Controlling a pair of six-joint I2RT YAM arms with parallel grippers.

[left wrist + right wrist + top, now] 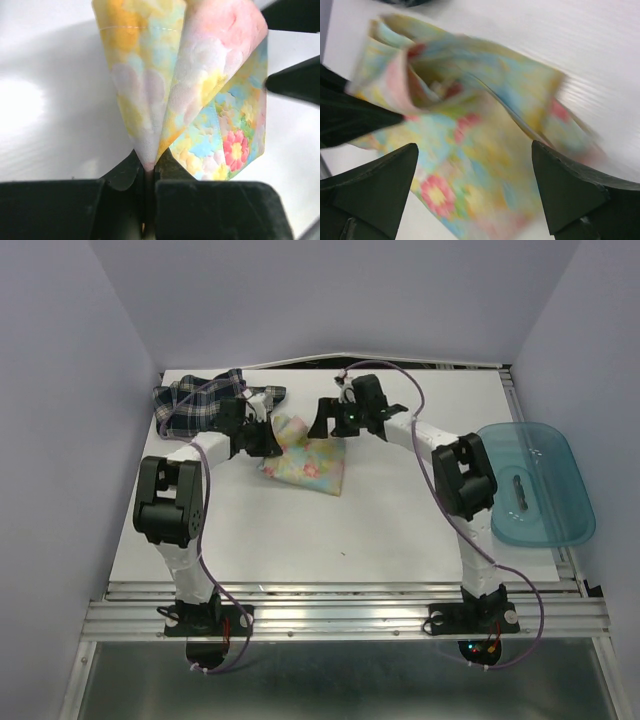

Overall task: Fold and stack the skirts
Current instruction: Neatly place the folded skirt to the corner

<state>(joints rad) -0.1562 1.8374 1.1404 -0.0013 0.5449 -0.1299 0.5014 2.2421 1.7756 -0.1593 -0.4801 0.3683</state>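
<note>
Floral skirt [310, 465] lies on the desk [300, 540], well left of the teal bin [560, 465], bunched and partly folded, not flat. Left hand [147, 167] is clenched on it: the wrist view shows a fold of the cloth pinched tight between both fingers, fabric fanning out from the tips. Right hand [475, 146] is released, jaws spread wide over the same skirt, on the side nearer the bin. Its wrist view is blurred, so contact with the cloth is unclear, probably none. Plaid skirt [195, 405] lies crumpled farther from the bin than the floral one, untouched by either hand. Bin holds one small dark item.
</note>
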